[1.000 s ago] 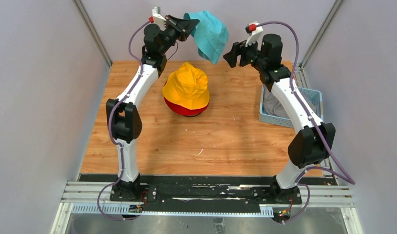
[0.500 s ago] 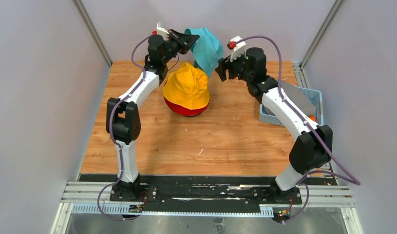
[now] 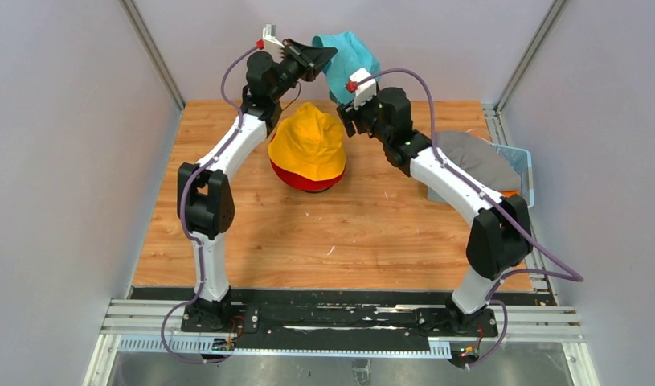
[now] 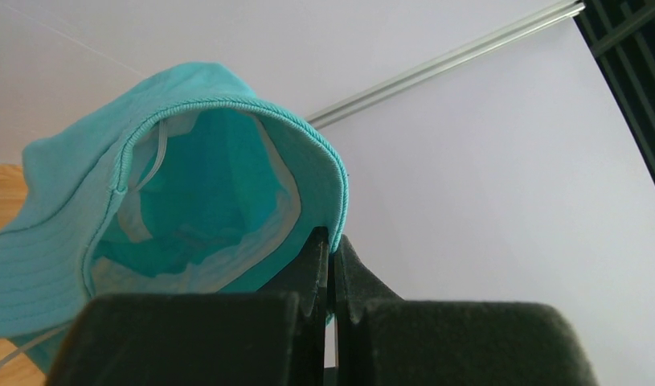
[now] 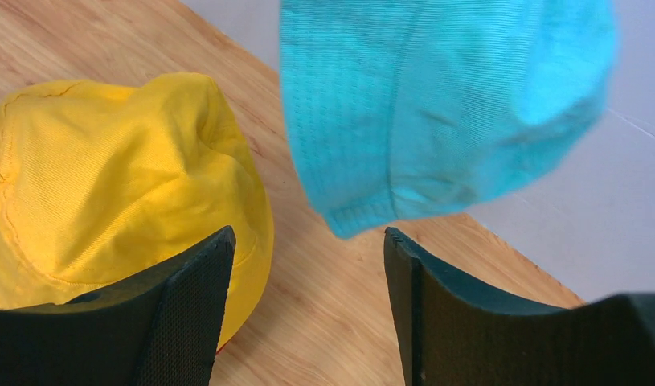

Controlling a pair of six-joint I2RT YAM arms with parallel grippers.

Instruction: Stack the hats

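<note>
Note for your bench record: the work surface is a wooden tabletop (image 3: 348,241), light grain, with a few pale scuffs near its middle. At its right edge you have a light blue plastic basket (image 3: 527,170), only part of its rim showing from above. Pale grey wall panels (image 3: 67,161) enclose three sides, with aluminium posts (image 3: 151,52) at the back corners. Along the near edge, a black mounting plate (image 3: 340,315) lies on aluminium rails (image 3: 139,315).

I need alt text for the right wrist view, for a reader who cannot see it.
A teal hat hangs in the air just beyond the open right gripper, nothing between its black fingers. At lower left is a yellow hat, with wooden table around it.
</note>
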